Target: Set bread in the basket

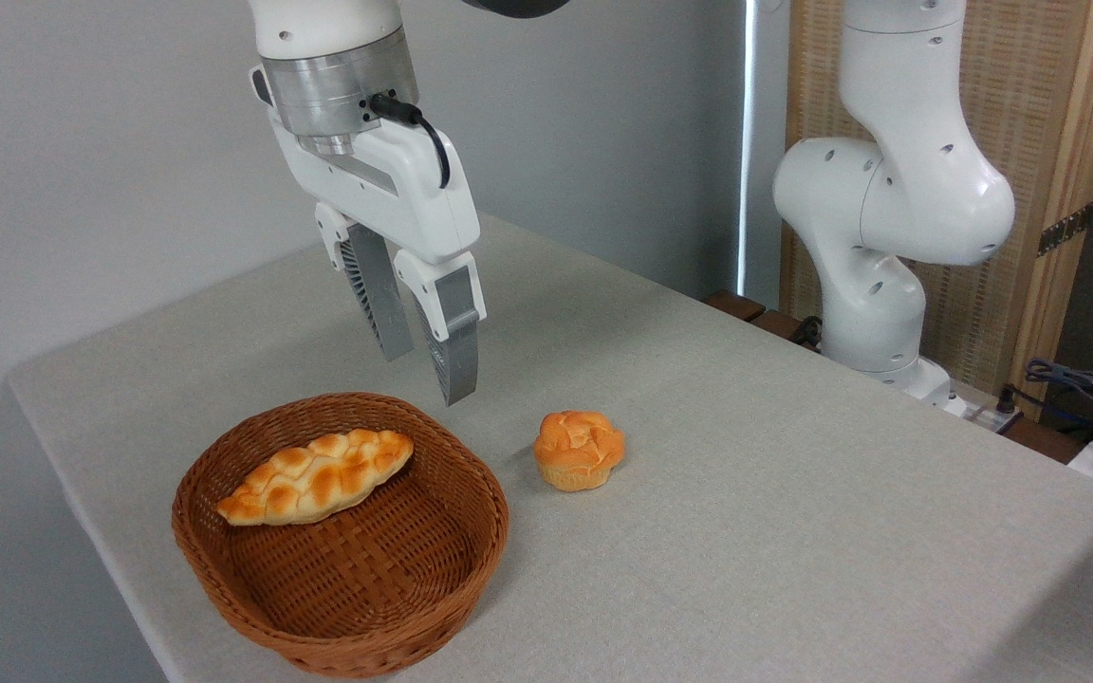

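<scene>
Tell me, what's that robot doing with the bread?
The robot's job is putting bread into a basket, and that isn't done yet. The long braided loaf lies inside the wicker basket, leaning on its far wall. The claw hangs above the basket's far rim, empty, fingers wide apart. A small round bun sits on the table beside the basket.

Counter (793, 493): pale grey-beige cloth-like cover, corner pointing toward back wall. Basket (342, 626) sits directly on it, front-left, near front edge; oval brown wicker. Small round orange bun (579, 449) sits upright on counter just right of basket, not touching it. Robot base (874, 332) at far right edge.
</scene>
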Controlling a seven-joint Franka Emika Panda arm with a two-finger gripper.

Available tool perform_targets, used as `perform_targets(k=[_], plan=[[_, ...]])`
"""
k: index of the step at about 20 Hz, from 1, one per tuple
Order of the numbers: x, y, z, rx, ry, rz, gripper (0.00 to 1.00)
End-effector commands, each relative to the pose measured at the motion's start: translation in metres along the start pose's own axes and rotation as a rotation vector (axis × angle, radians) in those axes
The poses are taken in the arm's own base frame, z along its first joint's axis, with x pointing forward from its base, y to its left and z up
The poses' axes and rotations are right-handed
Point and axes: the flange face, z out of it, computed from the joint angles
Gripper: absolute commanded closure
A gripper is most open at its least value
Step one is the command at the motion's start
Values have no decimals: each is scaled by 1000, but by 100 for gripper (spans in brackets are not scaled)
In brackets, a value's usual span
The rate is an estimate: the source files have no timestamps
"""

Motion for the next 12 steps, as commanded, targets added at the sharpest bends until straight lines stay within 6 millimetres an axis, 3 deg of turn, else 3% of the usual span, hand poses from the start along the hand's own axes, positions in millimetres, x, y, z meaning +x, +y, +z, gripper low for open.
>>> perform_targets(k=[1,12], plan=[[-8,3,-11,10,-6,7,0],[-20,-3,-20,20,9,-16,0]])
